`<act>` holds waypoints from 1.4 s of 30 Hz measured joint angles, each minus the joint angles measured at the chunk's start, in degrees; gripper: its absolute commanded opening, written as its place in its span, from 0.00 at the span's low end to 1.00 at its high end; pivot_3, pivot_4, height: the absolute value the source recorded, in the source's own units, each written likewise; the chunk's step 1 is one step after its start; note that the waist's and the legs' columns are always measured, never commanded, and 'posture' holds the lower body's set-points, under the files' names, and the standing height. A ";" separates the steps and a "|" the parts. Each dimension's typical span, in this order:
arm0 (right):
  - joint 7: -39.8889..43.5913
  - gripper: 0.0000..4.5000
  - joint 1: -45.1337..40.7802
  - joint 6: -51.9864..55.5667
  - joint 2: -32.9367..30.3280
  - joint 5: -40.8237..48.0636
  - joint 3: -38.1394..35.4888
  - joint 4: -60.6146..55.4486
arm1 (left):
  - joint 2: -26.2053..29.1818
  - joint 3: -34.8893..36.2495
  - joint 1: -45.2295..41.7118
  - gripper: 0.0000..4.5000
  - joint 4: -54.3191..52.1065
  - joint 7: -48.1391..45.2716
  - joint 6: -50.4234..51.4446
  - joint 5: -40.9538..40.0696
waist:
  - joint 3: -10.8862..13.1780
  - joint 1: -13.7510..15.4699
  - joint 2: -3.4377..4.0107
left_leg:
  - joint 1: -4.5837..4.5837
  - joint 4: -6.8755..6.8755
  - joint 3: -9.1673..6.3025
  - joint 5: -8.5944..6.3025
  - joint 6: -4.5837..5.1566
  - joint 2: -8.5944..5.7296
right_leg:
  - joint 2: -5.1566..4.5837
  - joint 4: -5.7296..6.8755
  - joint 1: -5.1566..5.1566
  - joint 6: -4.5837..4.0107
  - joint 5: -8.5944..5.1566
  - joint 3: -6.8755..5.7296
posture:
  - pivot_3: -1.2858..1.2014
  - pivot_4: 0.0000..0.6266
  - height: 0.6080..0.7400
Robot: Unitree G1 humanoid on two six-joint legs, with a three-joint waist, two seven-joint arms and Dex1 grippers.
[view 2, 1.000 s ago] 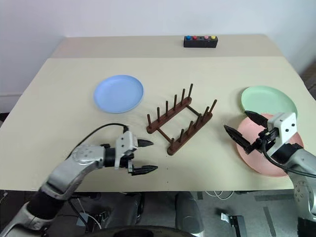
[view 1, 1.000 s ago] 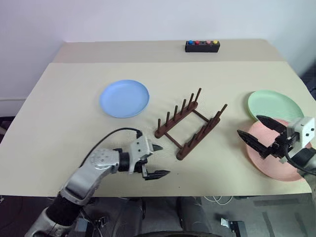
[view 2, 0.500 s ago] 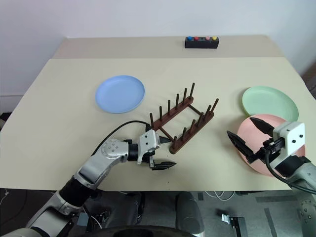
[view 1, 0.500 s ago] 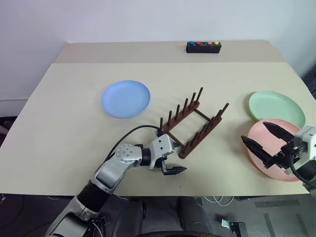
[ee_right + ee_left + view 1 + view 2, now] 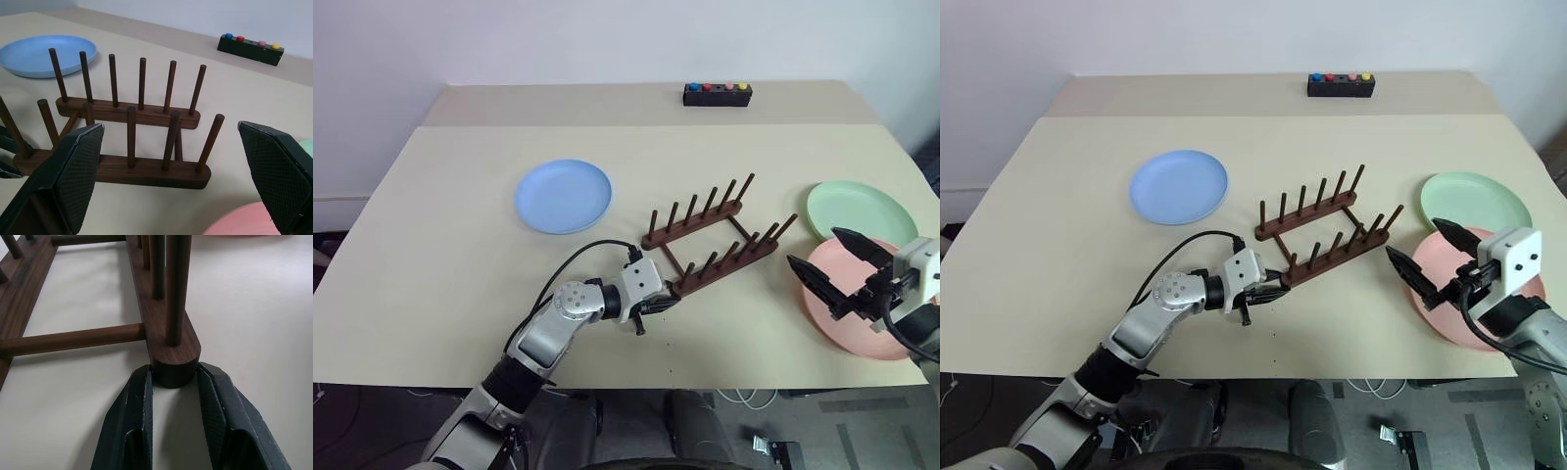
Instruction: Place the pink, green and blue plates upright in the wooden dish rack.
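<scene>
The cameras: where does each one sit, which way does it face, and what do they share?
Head views: from the head, forward and down over the table; both arms show.
Left wrist view: low, along the left gripper, its fingers pinching the wooden dish rack's near rail end.
Right wrist view: along the open right gripper, toward the rack and blue plate.
Shared: all see the rack.

My two head cameras look forward and down over the counter (image 5: 431, 245), taking in its whole top from side by side. My left wrist camera sits very close to one end of the dish rack (image 5: 173, 360), low over the surface. My right wrist camera looks level across that same rack from farther back.
</scene>
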 measured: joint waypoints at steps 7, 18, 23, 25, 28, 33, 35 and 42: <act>0.06 1.00 -1.20 -0.12 0.00 -0.48 0.78 0.74 | 3.57 2.84 -1.63 0.17 3.79 -1.58 -5.31 -0.42 | -0.01 -0.36 0.02 | 0.13 -0.08 0.02 0.00 0.00 0.02 | 0.02 0.04 0.01 0.00 0.00 0.01 | 0.52 0.24 1.00; 0.70 1.00 -2.09 -0.16 0.00 -1.08 1.14 1.41 | 8.69 5.97 -6.84 0.17 10.49 -20.95 -6.07 -6.93 | 0.00 -0.04 0.02 | 0.02 -0.08 0.01 0.00 0.00 0.01 | 0.00 0.01 -0.03 0.02 -0.01 0.00 | 0.52 0.24 1.00; 0.96 1.00 -1.36 -0.23 0.01 -1.08 1.12 1.41 | 8.19 4.47 -8.98 0.17 12.34 -27.65 -7.65 -6.97 | 0.00 -0.13 0.02 | 0.00 -0.10 0.01 0.00 0.00 0.01 | 0.00 0.01 -0.06 0.02 -0.01 0.00 | 0.52 0.24 1.00; 0.97 1.00 -0.77 -0.25 0.01 -1.07 1.11 1.41 | 7.65 3.68 -9.70 0.17 13.66 -28.79 -9.14 -6.42 | 0.00 -0.10 0.01 | -0.01 -0.09 0.01 0.00 0.00 0.01 | 0.00 0.01 -0.06 0.02 -0.01 0.00 | 0.52 0.24 1.00; 0.89 1.00 0.06 -0.28 0.02 -1.04 0.80 1.15 | 6.11 3.11 -11.92 0.17 18.05 -29.88 -12.60 -4.60 | 0.00 0.00 0.01 | -0.01 -0.06 0.01 0.00 0.00 0.01 | 0.00 0.00 -0.05 0.02 -0.01 0.00 | 0.52 0.24 1.00; 0.29 1.00 2.16 -0.31 0.40 -0.99 -0.40 0.16 | 2.50 3.12 -15.47 0.17 25.04 -29.89 -17.20 -2.66 | 0.01 -0.04 -0.01 | -0.06 -0.04 -0.01 0.00 0.01 -0.01 | 0.00 -0.02 -0.06 0.05 -0.01 0.00 | 0.52 0.24 1.00; 0.03 1.00 2.53 -0.31 0.42 -0.97 -0.73 -0.33 | 1.59 3.16 -16.13 0.17 26.67 -29.96 -18.48 -2.25 | 0.01 -0.07 -0.01 | -0.05 -0.06 -0.01 0.00 0.01 0.00 | 0.01 -0.01 -0.07 0.05 -0.01 -0.01 | 0.52 0.24 1.00; -0.27 1.00 3.50 -0.31 0.48 -0.86 -1.57 -1.13 | -0.28 3.32 -17.60 0.17 30.19 -30.06 -21.11 -1.38 | 0.01 0.05 -0.02 | -0.06 -0.02 -0.01 0.00 0.01 -0.01 | 0.00 -0.01 -0.05 0.07 -0.01 -0.01 | 0.52 0.24 1.00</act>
